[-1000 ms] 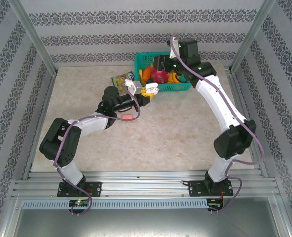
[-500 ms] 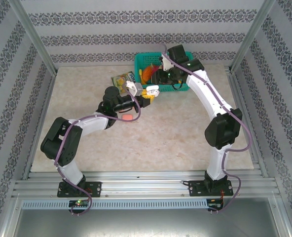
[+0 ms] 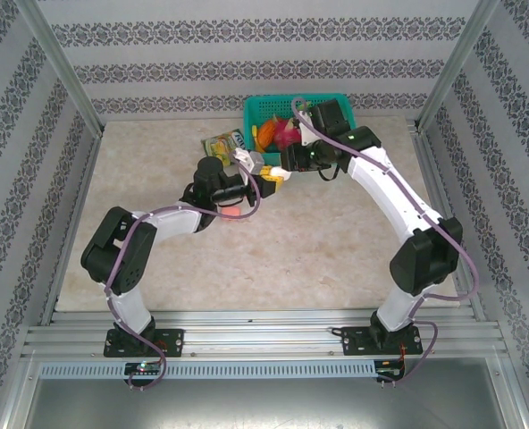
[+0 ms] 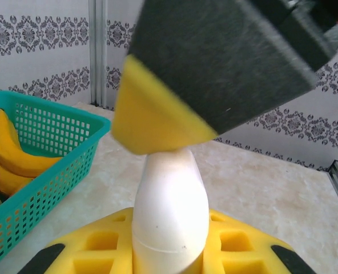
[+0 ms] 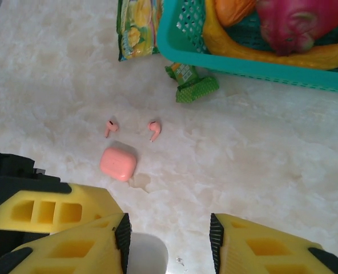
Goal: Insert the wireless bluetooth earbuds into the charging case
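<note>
Your left jaws are clenched on the white charging case [image 4: 170,217]. They hold it upright above the worktop [image 5: 283,160], its long axis rising straight out of the grip.

Your right jaws stand apart and grasp nothing. One yellow tip rests on the rounded top of that case. Seen from the right wrist, the case's white crown sits just inside that same finger, with a clear gap to the other finger. The case therefore lies directly beneath the right jaws, and I judge the coming move turns on its lid, which looks closed.

One pink earbud [image 5: 111,127] and a second pink earbud [image 5: 154,130] lie loose on the worktop, side by side but apart. They sit just past the pink case [image 5: 119,162], toward the far edge where the teal basket [image 5: 254,68] and the snack packets [image 5: 190,85] are. Their stems point roughly back toward the pink case.

Both pairs of jaws hang near these earbuds, but only your right pair is free to fetch one. The print on the packets is too blurred to read.
</note>
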{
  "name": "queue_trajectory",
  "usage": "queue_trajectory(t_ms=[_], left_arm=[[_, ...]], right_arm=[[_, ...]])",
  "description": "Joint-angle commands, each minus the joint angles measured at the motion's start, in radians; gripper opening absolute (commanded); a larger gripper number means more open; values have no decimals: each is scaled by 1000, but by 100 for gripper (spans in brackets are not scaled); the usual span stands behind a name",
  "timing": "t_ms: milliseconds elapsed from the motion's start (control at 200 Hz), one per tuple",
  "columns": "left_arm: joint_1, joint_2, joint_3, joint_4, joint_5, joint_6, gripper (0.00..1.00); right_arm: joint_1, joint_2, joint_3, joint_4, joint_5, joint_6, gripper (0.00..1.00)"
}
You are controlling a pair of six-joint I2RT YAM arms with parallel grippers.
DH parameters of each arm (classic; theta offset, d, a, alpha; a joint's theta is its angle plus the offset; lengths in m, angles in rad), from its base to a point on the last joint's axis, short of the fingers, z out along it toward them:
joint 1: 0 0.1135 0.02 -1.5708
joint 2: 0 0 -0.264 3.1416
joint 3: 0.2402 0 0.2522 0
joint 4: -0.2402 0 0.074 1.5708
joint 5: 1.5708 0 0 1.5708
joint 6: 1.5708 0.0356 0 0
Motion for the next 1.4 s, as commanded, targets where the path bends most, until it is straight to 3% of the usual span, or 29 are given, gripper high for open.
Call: queue_trajectory(t_ms=[0,210,330,575,689,924,1394], left_arm=[[5,32,57,9,-19,-80,0],[-33,114,150,-113,-44,-224,0],[-59,192,228,-188,-102,-351,0],[-94,397,448,-296,-92,-691,0],[-127,431,505,-367,-152,-712,0],[-143,567,788,-795,-174,-768,1],[-157,685,949,-1044,-217,-801,6]], right_arm=[[-61,-59,-71,51,68,105,47],[-183,-150,-265,205,41,255,52],[-196,-169,-328,229,51,276,52],[-213,-189,-425,271,70,315,52],[-225,-194,-445,278,69,317,52],[-233,-209,-483,299,60,326,52],[-239,-255,-535,315,50,323,52]])
